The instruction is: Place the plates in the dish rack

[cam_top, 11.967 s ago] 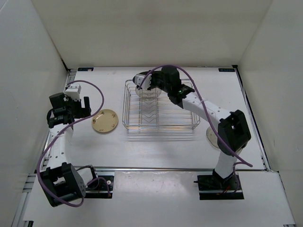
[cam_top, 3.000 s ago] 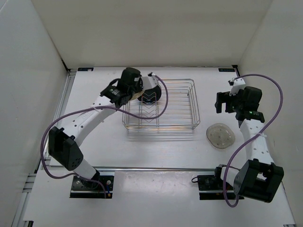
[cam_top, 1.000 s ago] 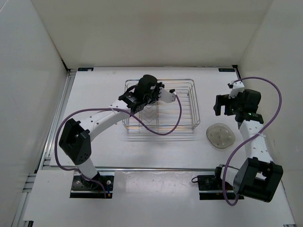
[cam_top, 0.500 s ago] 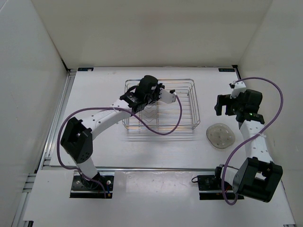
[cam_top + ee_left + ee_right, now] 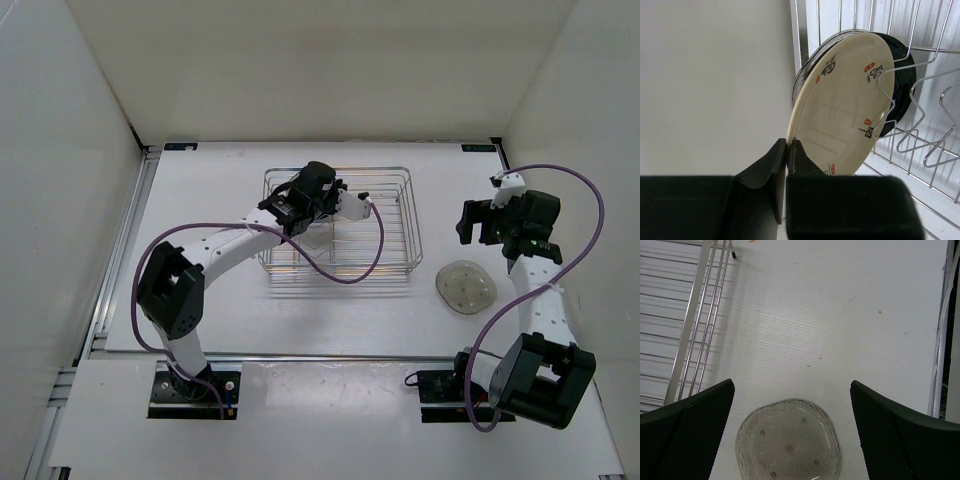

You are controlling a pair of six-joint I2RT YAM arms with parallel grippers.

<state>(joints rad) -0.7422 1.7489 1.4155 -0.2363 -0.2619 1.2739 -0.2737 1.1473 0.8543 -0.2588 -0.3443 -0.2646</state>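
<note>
The tan plate point(image 5: 840, 110) stands on edge in the dish rack point(image 5: 390, 245), leaning against a V-shaped divider point(image 5: 890, 100). My left gripper point(image 5: 789, 144) is shut on its lower rim. The black plate point(image 5: 904, 90) stands just behind it, and a pale grey plate point(image 5: 801, 82) shows at its left edge. From above, my left gripper point(image 5: 322, 205) covers these plates. Another pale grey plate point(image 5: 466, 288) lies flat on the table right of the rack. My right gripper point(image 5: 791, 385) hangs open above the far edge of this grey plate point(image 5: 789, 442), apart from it.
The rack's right wall point(image 5: 700, 315) runs along the left of the right wrist view. A purple cable point(image 5: 350, 270) from the left arm drapes across the rack's front. A metal rail point(image 5: 938, 350) borders the table on the right.
Over the last second the left elbow has swung slightly right while its gripper stays on the tan plate in the rack. The right arm drifted slightly right. Earlier, the tan plate lay on the table at left.
</note>
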